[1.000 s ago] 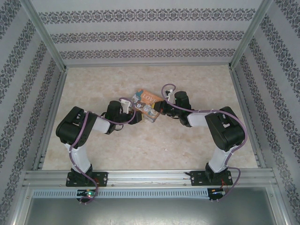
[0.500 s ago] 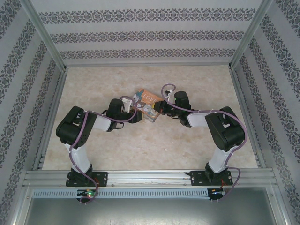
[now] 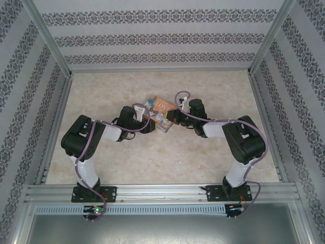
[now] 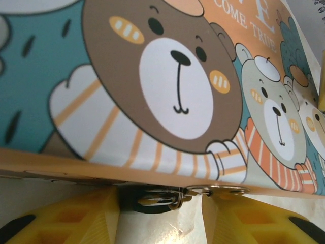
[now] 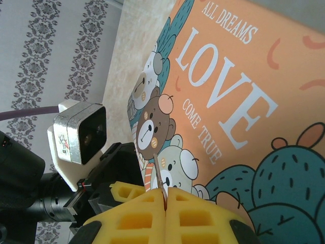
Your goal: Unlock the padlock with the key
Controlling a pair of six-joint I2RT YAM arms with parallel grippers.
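On the pale stone worktop [image 3: 167, 157], two arms meet at one bear tin [image 3: 161, 113]. The right claw [image 5: 165, 195] is pinched tight on one thin dark key [image 5: 158, 170]. The left claw [image 4: 160, 209] is spread apart, with one small shadowed padlock [image 4: 155, 201] between its fingers, under the tin's edge.

The left claw [image 3: 147, 124] has barely moved, still close in against the tin [image 3: 163, 105].

arms [image 3: 81, 140]: pretty chunky black joints, white lower link on each
cables [image 3: 182, 93]: purple, looping loose along both arms
right fingers [image 5: 134, 218]: bright yellow, square cutouts, black further back
left fingers [image 4: 66, 218]: same yellow, black at the back ends
wrist cam [image 5: 76, 134]: white box behind the left fingers, silver face, tiny red-printed sticker
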